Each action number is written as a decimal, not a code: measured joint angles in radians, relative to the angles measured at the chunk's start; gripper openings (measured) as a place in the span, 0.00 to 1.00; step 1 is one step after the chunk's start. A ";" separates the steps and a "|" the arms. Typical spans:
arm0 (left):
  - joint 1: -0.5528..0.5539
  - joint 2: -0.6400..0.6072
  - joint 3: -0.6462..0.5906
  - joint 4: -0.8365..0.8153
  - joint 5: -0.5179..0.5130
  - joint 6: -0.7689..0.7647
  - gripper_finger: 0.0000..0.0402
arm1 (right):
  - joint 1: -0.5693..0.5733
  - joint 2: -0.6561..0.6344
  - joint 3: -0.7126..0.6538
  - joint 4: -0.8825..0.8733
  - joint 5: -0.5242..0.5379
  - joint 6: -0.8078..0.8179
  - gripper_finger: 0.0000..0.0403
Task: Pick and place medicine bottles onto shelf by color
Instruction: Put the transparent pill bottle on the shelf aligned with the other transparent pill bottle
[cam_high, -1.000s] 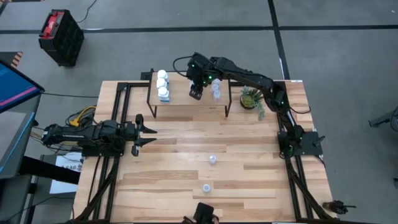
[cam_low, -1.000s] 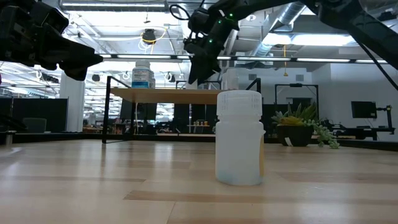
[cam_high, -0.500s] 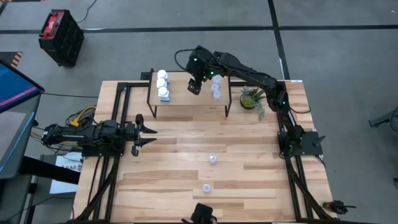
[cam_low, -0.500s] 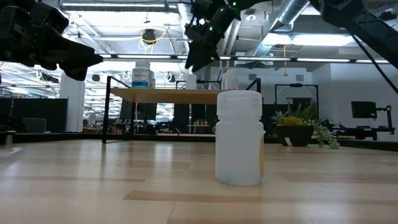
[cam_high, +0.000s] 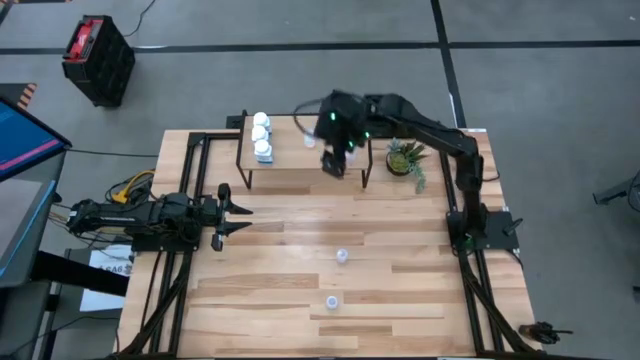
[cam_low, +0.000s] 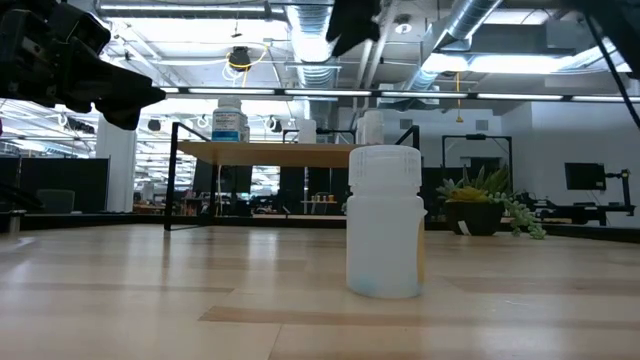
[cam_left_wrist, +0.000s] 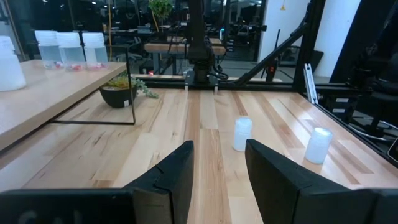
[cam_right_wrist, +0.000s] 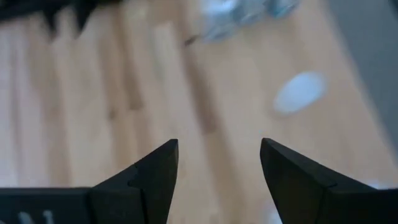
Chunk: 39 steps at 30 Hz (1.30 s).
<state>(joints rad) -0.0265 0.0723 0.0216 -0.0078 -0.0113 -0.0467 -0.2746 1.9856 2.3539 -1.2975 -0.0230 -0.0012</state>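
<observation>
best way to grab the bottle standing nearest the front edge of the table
Grip the translucent bottle across its straight round body, just below the cap, coming from above with the fingers down either side. It stands upright with bare table all round; the other loose bottle stands apart. The right gripper, open and empty, is probably best placed.

Tabletop (cam_high: 300, 250): slatted light wood, smooth satin finish. Shelf (cam_high: 300, 150): light-wood top, thin black metal legs. Nearest bottle (cam_low: 384, 222): translucent matt plastic.

Robotics lab: exposed ceiling ducts (cam_low: 480, 20), rows of workbenches (cam_left_wrist: 186, 46).
</observation>
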 joint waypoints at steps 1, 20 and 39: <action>0.000 0.000 0.000 0.000 0.000 0.000 0.33 | 0.027 -0.008 0.000 -0.024 0.000 0.009 0.62; 0.000 0.000 0.000 0.000 0.000 0.000 0.33 | 0.512 -0.039 -0.087 -0.183 0.234 0.222 0.62; 0.000 0.000 0.000 0.000 0.000 0.000 0.33 | 0.663 -0.035 -0.424 -0.102 0.321 0.466 0.62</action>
<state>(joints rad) -0.0265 0.0719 0.0216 -0.0078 -0.0113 -0.0468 0.3882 1.9504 1.9294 -1.3996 0.2985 0.4650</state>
